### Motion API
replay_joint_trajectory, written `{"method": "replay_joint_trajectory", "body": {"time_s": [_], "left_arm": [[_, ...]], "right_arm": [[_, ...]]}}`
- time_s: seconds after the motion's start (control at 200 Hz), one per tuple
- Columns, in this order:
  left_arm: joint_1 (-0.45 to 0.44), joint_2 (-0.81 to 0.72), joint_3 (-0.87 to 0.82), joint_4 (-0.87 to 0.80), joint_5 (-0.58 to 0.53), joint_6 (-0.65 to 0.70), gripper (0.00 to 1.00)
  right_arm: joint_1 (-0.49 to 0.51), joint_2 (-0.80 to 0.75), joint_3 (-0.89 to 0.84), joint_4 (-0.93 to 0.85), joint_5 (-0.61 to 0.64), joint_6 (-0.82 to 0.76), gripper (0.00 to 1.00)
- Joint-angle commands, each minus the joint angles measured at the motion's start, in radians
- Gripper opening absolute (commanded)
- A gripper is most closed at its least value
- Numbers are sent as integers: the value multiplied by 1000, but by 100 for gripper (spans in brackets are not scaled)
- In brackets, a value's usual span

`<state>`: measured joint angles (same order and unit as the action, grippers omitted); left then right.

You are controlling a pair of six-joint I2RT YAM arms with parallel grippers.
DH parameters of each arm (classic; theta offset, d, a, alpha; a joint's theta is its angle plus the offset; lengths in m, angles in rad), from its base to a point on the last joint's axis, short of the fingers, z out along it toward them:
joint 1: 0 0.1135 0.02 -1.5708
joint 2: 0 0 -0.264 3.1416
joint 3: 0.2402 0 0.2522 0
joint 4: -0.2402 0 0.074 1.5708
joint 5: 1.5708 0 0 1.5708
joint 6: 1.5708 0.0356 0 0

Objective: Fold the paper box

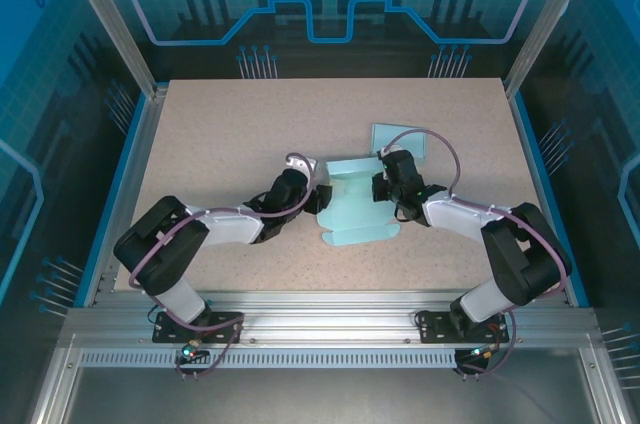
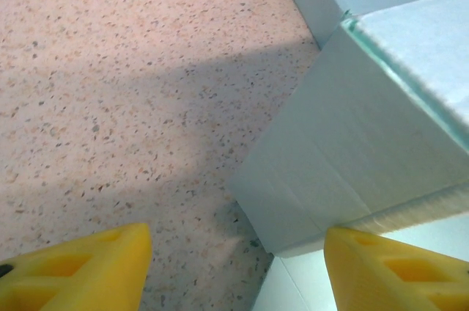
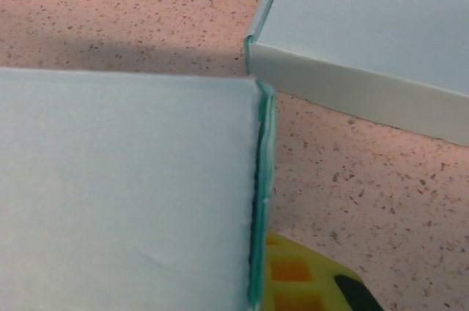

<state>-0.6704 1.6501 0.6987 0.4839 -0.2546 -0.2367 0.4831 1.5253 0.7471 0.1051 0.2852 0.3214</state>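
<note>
The light blue paper box (image 1: 352, 202) lies partly folded at the table's middle, between both arms. My left gripper (image 1: 320, 198) is at its left side; in the left wrist view this gripper (image 2: 238, 271) is open, its yellow fingers (image 2: 80, 271) spread wide, with a raised box corner (image 2: 352, 149) in front of the right finger. My right gripper (image 1: 383, 187) is at the box's right side. In the right wrist view it (image 3: 256, 285) is shut on a doubled wall (image 3: 258, 201) of the box; one yellow finger (image 3: 308, 282) shows, the other is hidden behind the panel.
A second flat light blue piece (image 1: 403, 139) with a low rim (image 3: 366, 94) lies just beyond the right gripper. The speckled tabletop (image 1: 220, 144) spreads out to the left and far side. Blue rails (image 1: 130, 154) edge the table.
</note>
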Motion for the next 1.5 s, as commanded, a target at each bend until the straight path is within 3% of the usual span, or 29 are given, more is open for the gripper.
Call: {"method": "replay_joint_trajectory", "body": {"time_s": [0.0,0.3,0.86,1.491], "left_arm": [[-33,12,28,122,54,77,66],[-32,-4,36,-10,95,115,64],[-16,32,162,-223,264,196,73],[31,15,174,-374,371,270,78]], "right_arm": [[17,3,31,13,-79,-7,0],[17,9,34,12,-82,-7,0],[17,15,41,0,-81,-5,0],[17,31,55,-15,-80,0,0]]}}
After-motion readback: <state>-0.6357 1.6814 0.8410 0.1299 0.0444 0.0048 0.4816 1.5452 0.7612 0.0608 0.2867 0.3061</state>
